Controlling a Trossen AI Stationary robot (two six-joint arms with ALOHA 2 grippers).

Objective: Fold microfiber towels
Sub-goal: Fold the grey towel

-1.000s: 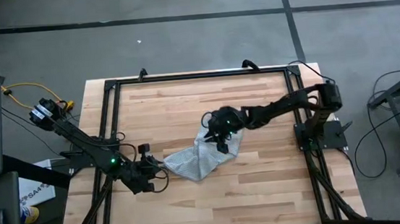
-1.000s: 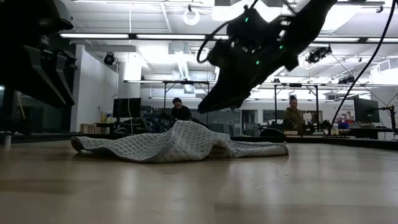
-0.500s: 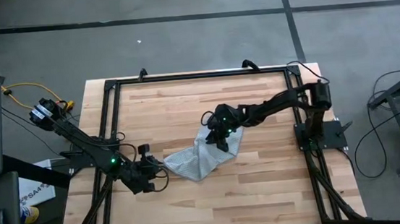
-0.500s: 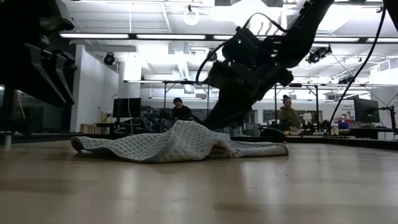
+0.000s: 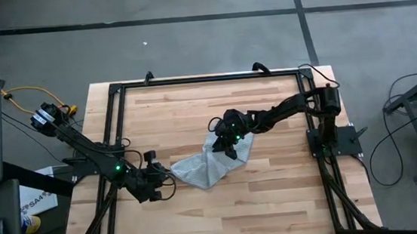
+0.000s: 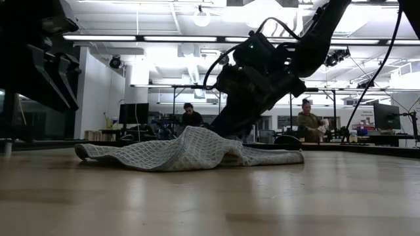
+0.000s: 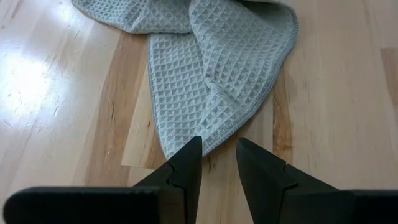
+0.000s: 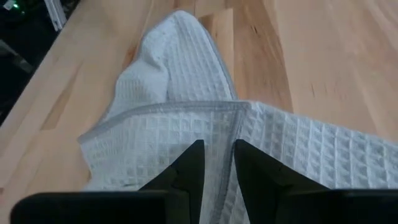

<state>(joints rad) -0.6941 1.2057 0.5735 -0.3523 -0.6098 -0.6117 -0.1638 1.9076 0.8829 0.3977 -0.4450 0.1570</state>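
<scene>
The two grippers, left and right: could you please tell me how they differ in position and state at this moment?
The right gripper is down on the towel, its fingers straddling a hemmed edge near the cloth's middle; the left gripper sits just off a corner of the towel, over bare table. The right arm reaches far across the table; the left is at the towel's left end. Both are slightly open, holding nothing.

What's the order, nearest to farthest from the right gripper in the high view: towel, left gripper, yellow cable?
1. Light grey-blue waffle-weave microfiber towel, directly under the right gripper, table centre.
2. Left gripper, at the towel's left end.
3. Yellow cable, off the table's left edge.
</scene>
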